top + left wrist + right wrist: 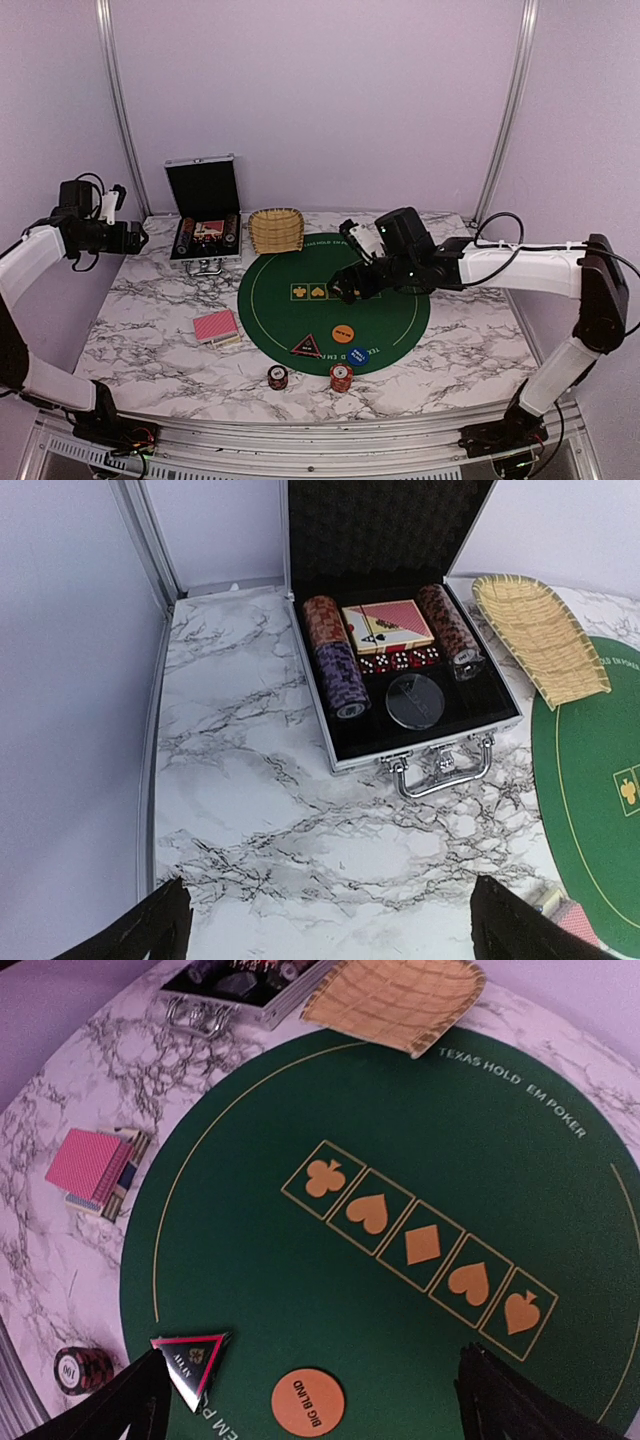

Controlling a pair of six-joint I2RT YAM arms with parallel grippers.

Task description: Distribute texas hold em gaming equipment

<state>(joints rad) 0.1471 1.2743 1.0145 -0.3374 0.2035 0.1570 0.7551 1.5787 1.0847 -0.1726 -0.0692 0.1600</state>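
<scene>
A pink-backed card deck (216, 326) lies on the marble left of the green mat (390, 315); it also shows in the right wrist view (92, 1168). An orange Big Blind disc (343, 332) (307, 1403), a blue disc (357, 352) and a dark triangular All In marker (306, 346) (193, 1354) lie on the mat's near part. One black and one red chip stack (278, 377) (341, 377) stand by the near edge. My right gripper (345, 291) hovers open and empty above the mat. My left gripper (140, 238) is open and empty at the far left, high over the marble.
An open silver-edged black case (205, 215) stands at the back left, holding chip rows (338, 660), a card deck (388, 626) and dice. A woven wicker basket (276, 230) (542, 638) sits beside it at the mat's far edge. Metal posts frame the back wall.
</scene>
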